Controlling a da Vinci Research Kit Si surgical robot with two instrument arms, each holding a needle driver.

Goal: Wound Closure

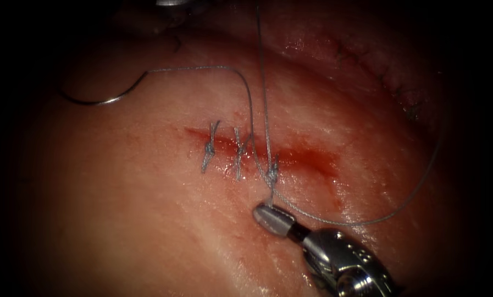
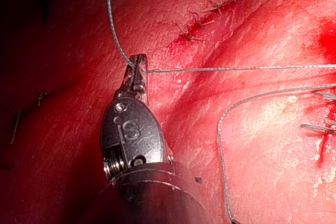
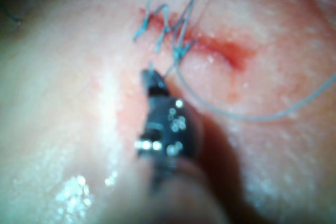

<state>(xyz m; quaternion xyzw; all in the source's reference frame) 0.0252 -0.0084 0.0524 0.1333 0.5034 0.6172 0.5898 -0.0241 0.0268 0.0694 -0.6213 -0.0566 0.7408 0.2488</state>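
Third knot sits on the cut [image 1: 268,154], with the thread [image 1: 264,82] held at both ends.

The needle [image 1: 100,100] lies free on the tissue [image 1: 120,209], far left of the cut, nearer neither tool. The right tool [image 1: 269,212], just below the knot [image 1: 272,171], is clenched on the short thread end; the left tool [image 2: 137,71] is clamped on the long strand running up from it.

Left pincer [image 2: 137,65] clamped on thread [image 2: 236,68] at its tip, strand taut away sideways; tissue [image 2: 63,77] beneath the pincer
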